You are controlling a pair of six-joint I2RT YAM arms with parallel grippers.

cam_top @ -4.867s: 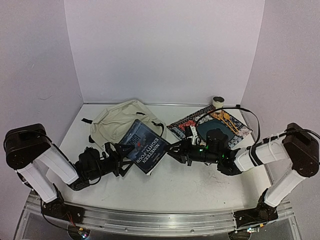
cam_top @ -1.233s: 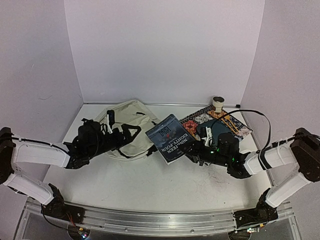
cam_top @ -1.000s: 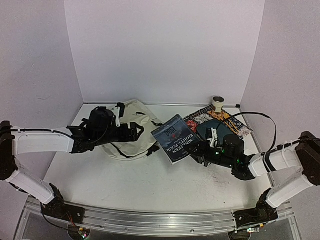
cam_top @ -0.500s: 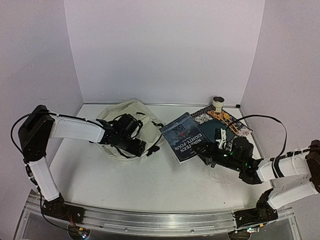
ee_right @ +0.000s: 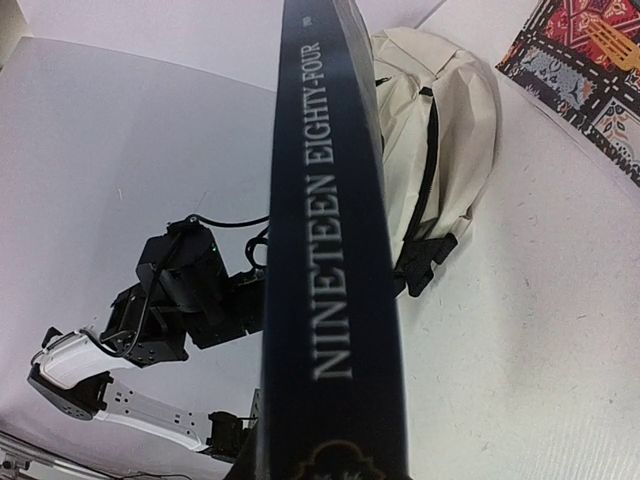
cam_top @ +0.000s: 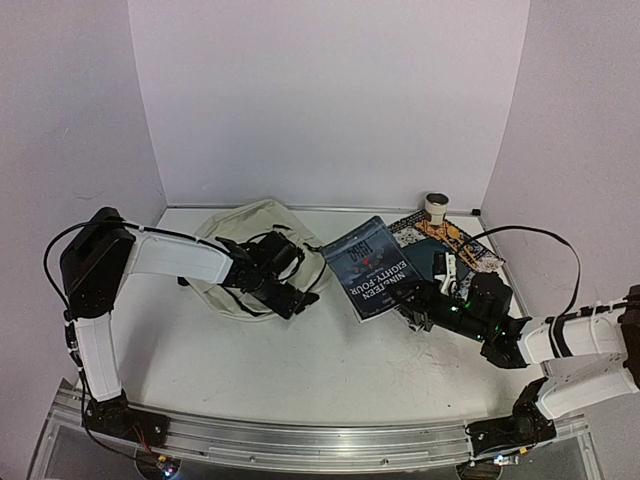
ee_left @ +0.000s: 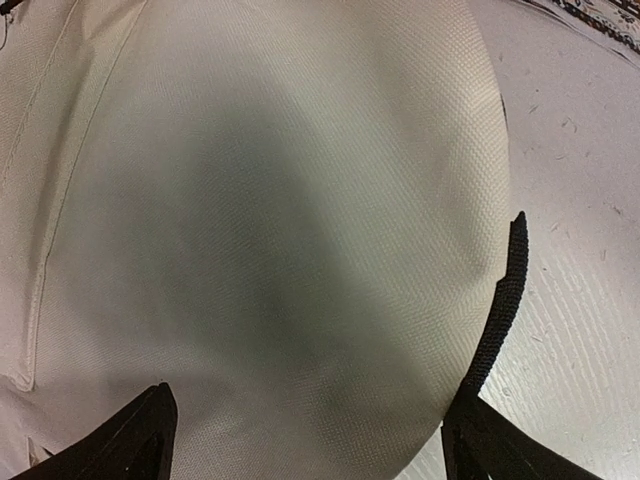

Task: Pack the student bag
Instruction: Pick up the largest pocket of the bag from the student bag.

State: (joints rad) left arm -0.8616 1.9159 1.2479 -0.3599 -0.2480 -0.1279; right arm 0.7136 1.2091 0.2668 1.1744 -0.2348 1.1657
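The cream student bag (cam_top: 235, 250) lies at the back left of the table. My left gripper (cam_top: 288, 293) hovers low over its right front edge, jaws wide open. In the left wrist view, bag fabric (ee_left: 280, 200) fills the space between the two black fingertips (ee_left: 140, 440), and a black strap end (ee_left: 498, 310) lies by the right finger. My right gripper (cam_top: 420, 303) is shut on a dark blue book, "Nineteen Eighty-Four" (cam_top: 375, 265), and holds it tilted above the table, right of the bag. The book's spine (ee_right: 335, 250) fills the right wrist view, with the bag (ee_right: 445, 120) behind it.
A colourful patterned mat (cam_top: 460, 240) lies at the back right, partly behind the book; it also shows in the right wrist view (ee_right: 590, 60). A small roll (cam_top: 436, 203) stands by the back wall. White walls close in the table on three sides.
My left gripper let go of the book and moved to the bag's right front edge. My right gripper carried the book rightward, away from the bag.
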